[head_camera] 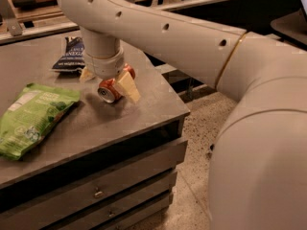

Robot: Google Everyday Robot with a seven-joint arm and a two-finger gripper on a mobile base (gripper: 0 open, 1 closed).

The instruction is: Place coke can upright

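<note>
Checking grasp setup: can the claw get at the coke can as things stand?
Probably yes. The claw hangs right over the coke can, which lies on its side on the table, nothing between them; green bag and dark bag lie aside.

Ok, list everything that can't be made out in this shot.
All in the camera view:
- coke can: on its side at the pincer, over the right part of the table. The wrist hides most of its body and script, and whether it touches the table.
- dark snack bag: right part behind the arm, print too small to read.
- green bag: cut off by the left edge.
</note>
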